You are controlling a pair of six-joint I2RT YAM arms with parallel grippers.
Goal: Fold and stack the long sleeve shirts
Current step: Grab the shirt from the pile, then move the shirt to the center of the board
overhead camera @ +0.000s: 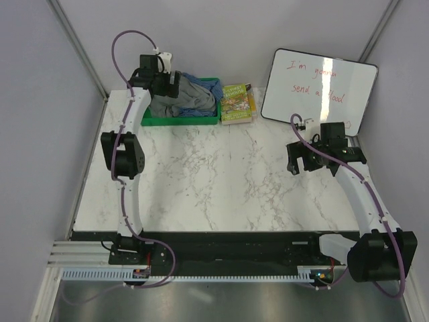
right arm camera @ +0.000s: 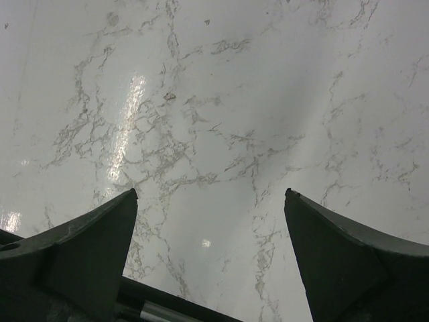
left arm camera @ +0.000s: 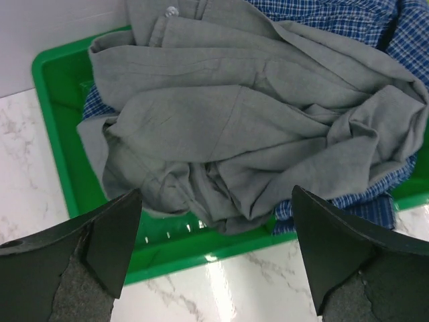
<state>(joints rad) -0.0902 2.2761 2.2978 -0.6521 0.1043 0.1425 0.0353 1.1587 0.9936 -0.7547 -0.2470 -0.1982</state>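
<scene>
Grey shirt (overhead camera: 163, 107) and blue check shirt (overhead camera: 201, 100) are bunched together in a green tray (overhead camera: 181, 121) at the far left of the marble table (overhead camera: 221, 188). In the top view the left gripper (overhead camera: 166, 86) hangs right over the pile's left side, and its finger gap can't be told from this angle. A book (overhead camera: 236, 104) lies just right of the tray, and a whiteboard (overhead camera: 318, 84) with red writing leans at far right. The right gripper (overhead camera: 296, 159) is over bare table on the right, well apart from the tray, and its finger state is also unclear here. In the left wrist view the grey shirt (left arm camera: 255, 127) is crumpled on top and fills most of the tray (left arm camera: 50, 100), with a small button (left arm camera: 172, 11) at its upper edge. The blue check shirt (left arm camera: 335, 20) is under it, showing at top right, lower right and a bit at the left. The left gripper (left arm camera: 216, 193) is spread wide, with both fingers (left arm camera: 110, 235) at the bottom corners above the tray's near rim, holding nothing and clear of the cloth. White table (left arm camera: 27, 188) shows left of and below the tray. In the right wrist view the right gripper (right arm camera: 209, 193) is also spread wide with its fingers (right arm camera: 348, 255) empty, and only veined marble table (right arm camera: 221, 100) lies below, with no cloth in sight.
</scene>
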